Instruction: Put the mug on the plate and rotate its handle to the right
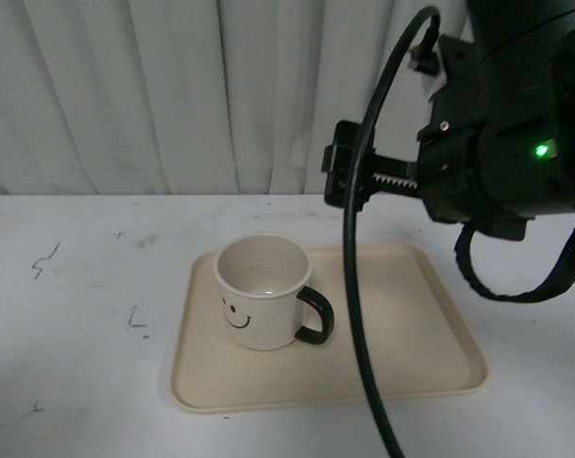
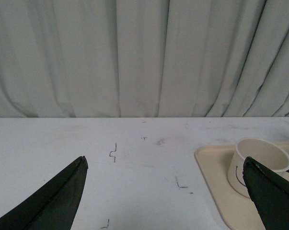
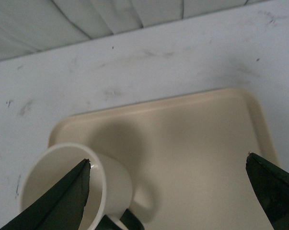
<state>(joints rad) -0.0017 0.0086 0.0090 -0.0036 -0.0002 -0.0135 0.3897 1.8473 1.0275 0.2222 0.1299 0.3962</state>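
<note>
The white table carries the beige plate, lying flat. The mug stands upright on the plate's left half, close to its left rim, smiley side towards the front. Its black handle sticks out to the right, angled a bit toward the plate's near edge, so the job looks basically done to me.

The mug reads as light, rigid and glossy, so probably slippery. I'd pinch the wall at the rim, or nudge the handle to turn it.

The right arm hangs high over the plate's far right corner, and the right gripper is spread wide and empty to the right of the mug. The left gripper is also wide and empty, off the plate's left edge.
</note>
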